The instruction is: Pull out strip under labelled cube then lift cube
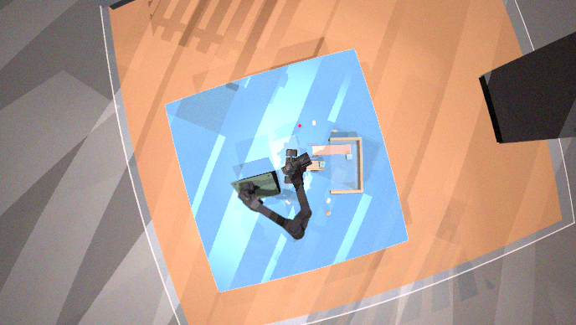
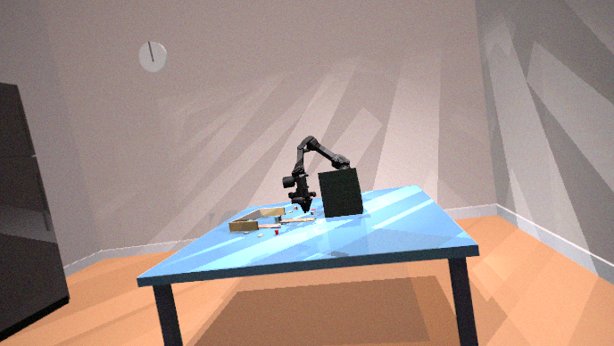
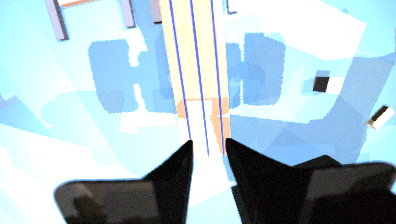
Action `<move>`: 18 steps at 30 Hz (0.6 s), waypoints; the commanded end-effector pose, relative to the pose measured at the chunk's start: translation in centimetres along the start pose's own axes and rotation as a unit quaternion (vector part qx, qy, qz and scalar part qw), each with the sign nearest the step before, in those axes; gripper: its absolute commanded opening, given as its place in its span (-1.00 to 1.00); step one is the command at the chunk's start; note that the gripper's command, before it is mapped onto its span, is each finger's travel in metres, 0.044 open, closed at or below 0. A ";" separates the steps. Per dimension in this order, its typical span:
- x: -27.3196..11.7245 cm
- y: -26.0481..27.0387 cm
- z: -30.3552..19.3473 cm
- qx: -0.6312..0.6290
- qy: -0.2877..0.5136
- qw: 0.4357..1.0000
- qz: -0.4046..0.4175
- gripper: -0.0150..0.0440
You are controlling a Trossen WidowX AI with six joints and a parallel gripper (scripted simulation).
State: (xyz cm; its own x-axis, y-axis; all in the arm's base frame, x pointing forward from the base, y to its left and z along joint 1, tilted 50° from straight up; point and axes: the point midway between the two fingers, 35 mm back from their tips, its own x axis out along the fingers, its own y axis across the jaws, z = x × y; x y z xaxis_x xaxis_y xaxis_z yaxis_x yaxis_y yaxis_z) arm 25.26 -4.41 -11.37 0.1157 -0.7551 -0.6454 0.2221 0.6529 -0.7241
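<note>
A wooden strip with blue lines (image 1: 316, 166) (image 2: 298, 220) (image 3: 196, 55) lies on the blue table, its near end towards the gripper. A small pale cube (image 1: 321, 164) (image 2: 277, 218) sits on its far part. A pinkish strip (image 1: 331, 149) (image 2: 269, 226) lies beside it, reaching into the wooden frame. A second pale cube (image 1: 349, 157) is at that strip's edge inside the frame. No label can be read on either cube. My gripper (image 2: 306, 210) (image 3: 209, 144) is partly open and empty, pointing down above the strip's near end. In the top view the arm hides the fingertips.
A three-sided wooden frame (image 1: 359, 165) (image 2: 243, 226) stands around the strips' far side. A red bit (image 1: 300, 126) (image 2: 277, 232) and pale bits (image 1: 314, 122) (image 1: 328, 200) lie around. Low grey rails (image 3: 57, 20) (image 3: 127, 12) flank the strip. The arm stands on a dark block (image 1: 268, 188) (image 2: 341, 193).
</note>
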 end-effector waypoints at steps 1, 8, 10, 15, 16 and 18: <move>-0.2 0.2 1.5 0.025 -0.002 1.000 0.002 0.31; -0.5 0.5 3.7 0.025 -0.002 1.000 0.002 0.93; -0.6 0.6 4.3 0.025 -0.002 1.000 0.002 1.00; -0.9 0.9 5.9 0.025 -0.002 1.000 0.002 1.00; -0.9 0.9 6.2 0.025 -0.002 1.000 0.002 1.00; -1.1 1.0 6.8 0.025 -0.002 1.000 0.002 1.00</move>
State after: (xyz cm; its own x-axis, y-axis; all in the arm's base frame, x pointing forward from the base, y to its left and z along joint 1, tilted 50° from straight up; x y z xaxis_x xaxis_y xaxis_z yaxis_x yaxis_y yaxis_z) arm 30.74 -3.46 -9.96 0.1222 -0.7512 -0.6486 0.2724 0.6538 -0.7059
